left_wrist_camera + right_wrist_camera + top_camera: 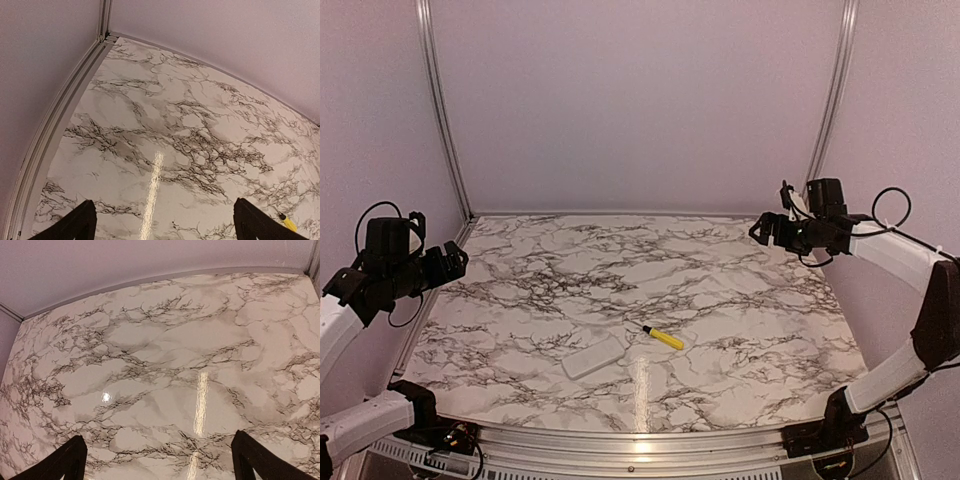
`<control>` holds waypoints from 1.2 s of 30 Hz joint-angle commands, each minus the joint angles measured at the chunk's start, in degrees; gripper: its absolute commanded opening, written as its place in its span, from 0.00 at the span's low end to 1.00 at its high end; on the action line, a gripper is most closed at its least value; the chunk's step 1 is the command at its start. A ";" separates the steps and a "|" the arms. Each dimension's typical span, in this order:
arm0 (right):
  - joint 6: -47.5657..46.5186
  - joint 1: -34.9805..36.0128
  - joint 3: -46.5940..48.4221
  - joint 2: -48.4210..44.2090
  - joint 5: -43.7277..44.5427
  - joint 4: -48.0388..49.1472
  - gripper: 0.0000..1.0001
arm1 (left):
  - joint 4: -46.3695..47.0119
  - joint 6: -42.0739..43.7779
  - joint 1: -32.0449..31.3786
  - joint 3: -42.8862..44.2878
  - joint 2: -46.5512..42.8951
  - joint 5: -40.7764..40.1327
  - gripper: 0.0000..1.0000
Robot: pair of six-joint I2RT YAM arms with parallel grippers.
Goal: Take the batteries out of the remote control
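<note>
Marble table point(740, 300); remote control point(592, 356) detail blurred, batteries hidden; left tool point(456, 262), right tool point(758, 231) gaping, empty.

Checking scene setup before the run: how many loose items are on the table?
2. The white remote control lies near the front, about centre. The yellow-handled screwdriver lies just right of it, not touching. Anything inside the remote is hidden.

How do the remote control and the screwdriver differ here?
Colour: the remote control is white; the screwdriver is yellow with a black tip. Shape: the remote control is a broad flat slab; the screwdriver a slim, shorter stick. Pose: in the top view the remote control slants up to the right, the screwdriver down to the right. Both lie on the marble table, near but apart.
</note>
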 commanded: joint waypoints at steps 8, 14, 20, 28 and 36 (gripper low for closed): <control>2.04 4.30 2.67 -3.97 -1.34 -2.14 0.99 | 2.71 0.83 -2.85 -2.37 -0.69 0.26 0.99; 2.10 8.23 2.98 -7.14 -1.47 -1.65 0.99 | 6.33 3.11 -5.75 -4.27 -0.45 4.96 0.99; 0.74 14.99 5.48 -7.85 1.22 -3.96 0.99 | 9.31 5.35 -8.83 -5.45 3.27 13.71 0.99; -1.43 24.66 7.00 -7.69 5.33 -7.60 0.99 | 16.66 10.63 -19.06 -8.52 5.35 15.87 0.99; -2.31 32.34 6.85 -6.41 6.81 -9.64 0.99 | 28.17 16.05 -29.42 -12.93 9.16 16.34 0.99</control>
